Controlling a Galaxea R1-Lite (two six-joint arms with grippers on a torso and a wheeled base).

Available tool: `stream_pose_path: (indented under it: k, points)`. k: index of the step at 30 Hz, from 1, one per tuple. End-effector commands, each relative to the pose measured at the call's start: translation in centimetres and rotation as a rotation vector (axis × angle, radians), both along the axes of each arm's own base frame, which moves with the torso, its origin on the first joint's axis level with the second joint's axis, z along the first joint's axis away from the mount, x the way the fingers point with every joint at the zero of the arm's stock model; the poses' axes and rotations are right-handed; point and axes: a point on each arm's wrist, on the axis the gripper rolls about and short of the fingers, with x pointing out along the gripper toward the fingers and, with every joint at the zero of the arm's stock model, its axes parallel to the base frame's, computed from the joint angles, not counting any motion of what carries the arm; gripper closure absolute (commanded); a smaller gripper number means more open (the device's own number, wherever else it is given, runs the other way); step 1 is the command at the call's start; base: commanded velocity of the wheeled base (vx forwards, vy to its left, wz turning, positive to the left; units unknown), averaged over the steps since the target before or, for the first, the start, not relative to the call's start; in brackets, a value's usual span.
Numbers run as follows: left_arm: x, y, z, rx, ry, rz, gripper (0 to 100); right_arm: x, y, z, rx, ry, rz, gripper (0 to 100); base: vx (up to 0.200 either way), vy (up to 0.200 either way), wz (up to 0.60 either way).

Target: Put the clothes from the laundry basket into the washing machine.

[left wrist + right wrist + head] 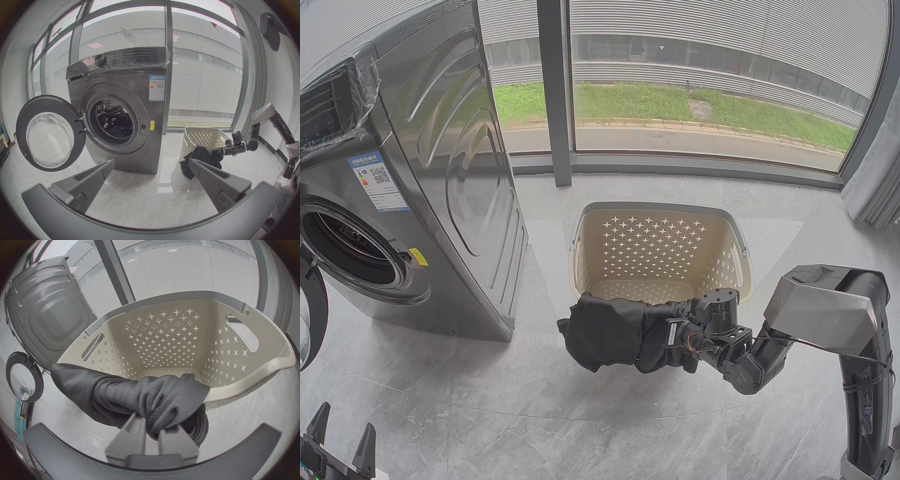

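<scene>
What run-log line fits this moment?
right gripper shut on black garment | garment across laundry basket rim | left gripper open | washing machine door open

**Soft daylight from the window (706, 62)**

Even daylight enters from outside. The pale floor (550, 406) is glossy and mirrors the basket (656, 208) faintly; shadows are soft. The washing machine (462, 187) carries mild glare on its side. The black cloth (606, 334) is the darkest spot. Both wrist views curve strongly at the edges, with black corners.

Right end effector (153, 425) clamped, arm outstretched; left end effector (150, 163) spread wide.
</scene>
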Motion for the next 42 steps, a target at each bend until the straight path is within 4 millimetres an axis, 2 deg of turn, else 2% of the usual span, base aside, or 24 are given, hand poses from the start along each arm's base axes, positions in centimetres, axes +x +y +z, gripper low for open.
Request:
stream_pose_path:
  k: [1,4,8,9,14,23,24,25,31,39,42]
  points:
    - [0.0,0.0,-0.5,-0.002,0.001,0.0,0,-0.7,0.0,1.1,0.012,-0.021,0.008,100,0.0,0.0,0.0]
    - [0.0,0.0,-0.5,-0.002,0.001,0.0,0,-2.1,-0.2,2.2,0.016,-0.029,0.018,100,0.0,0.0,0.0]
    - [0.0,0.0,-0.5,-0.002,0.001,0.0,0,-3.9,-0.4,4.6,0.04,-0.079,0.037,100,0.0,0.0,0.0]
    - [0.0,0.0,-0.5,0.0,0.001,0.0,0,-4.7,-0.6,5.7,0.048,-0.096,0.044,100,0.0,0.0,0.0]
    - [0.0,0.0,-0.5,0.0,0.001,0.0,0,-7.4,-0.9,8.3,0.067,-0.128,0.073,100,0.0,0.0,0.0]
    - [0.0,0.0,-0.5,-0.002,0.001,-0.001,0,-10.2,-1.9,14.7,0.162,-0.284,0.107,100,0.0,0.0,0.0]
    - [0.0,0.0,-0.5,-0.002,0.001,-0.001,0,-10.2,-1.9,14.7,0.162,-0.284,0.107,100,0.0,0.0,0.0]
    - [0.0,0.0,-0.5,0.0,0.001,0.0,0,-11.2,-2.6,16.4,0.191,-0.324,0.114,100,0.0,0.0,0.0]
    - [0.0,0.0,-0.5,0.001,0.001,-0.003,0,-14.4,-4.4,21.2,0.279,-0.468,0.157,100,0.0,0.0,0.0]
    - [0.0,0.0,-0.5,0.004,0.001,-0.013,0,-15.8,-6.1,24.3,0.235,-0.62,0.139,100,0.0,0.0,0.0]
    - [0.0,0.0,-0.5,-0.003,0.001,-0.007,0,-15.9,-6.3,23.7,0.222,-0.606,0.126,100,0.0,0.0,0.0]
